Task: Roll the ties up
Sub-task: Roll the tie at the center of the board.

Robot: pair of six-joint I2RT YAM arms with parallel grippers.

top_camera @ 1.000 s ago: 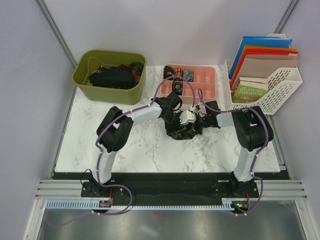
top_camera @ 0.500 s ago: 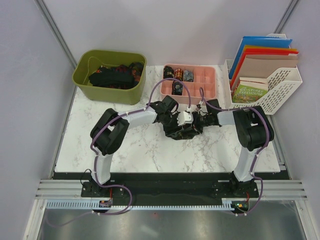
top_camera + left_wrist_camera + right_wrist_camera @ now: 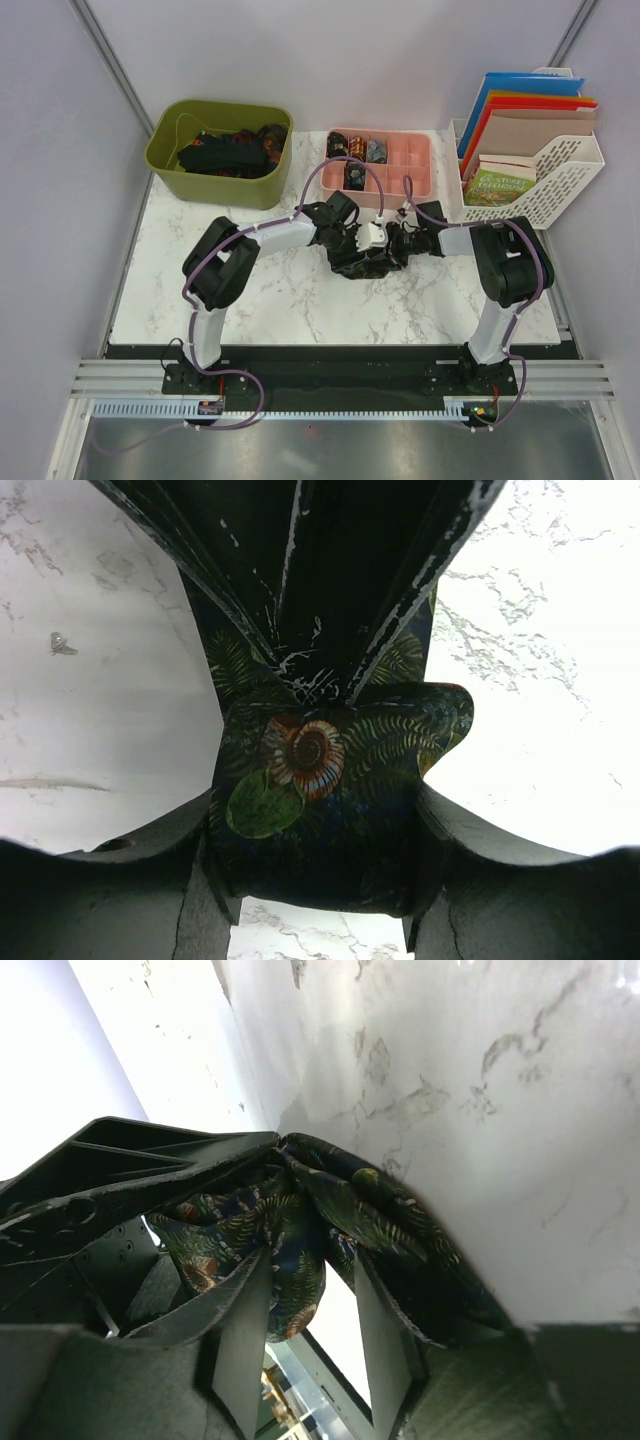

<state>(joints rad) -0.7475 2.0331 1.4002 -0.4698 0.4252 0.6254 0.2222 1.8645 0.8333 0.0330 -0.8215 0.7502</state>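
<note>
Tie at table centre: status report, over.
Left fingers shut on tie. Right fingers open, fabric loose between them. No obstruction seen.

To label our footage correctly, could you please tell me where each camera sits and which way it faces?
Top external: overhead at the near edge, looking down on the table; left arm and right arm show.
Left wrist: on the left arm, facing down at the tie; left fingers flank it.
Right wrist: on the right arm, angled at the table; right fingers show.
Shared: both wrist views see that tie.
</note>
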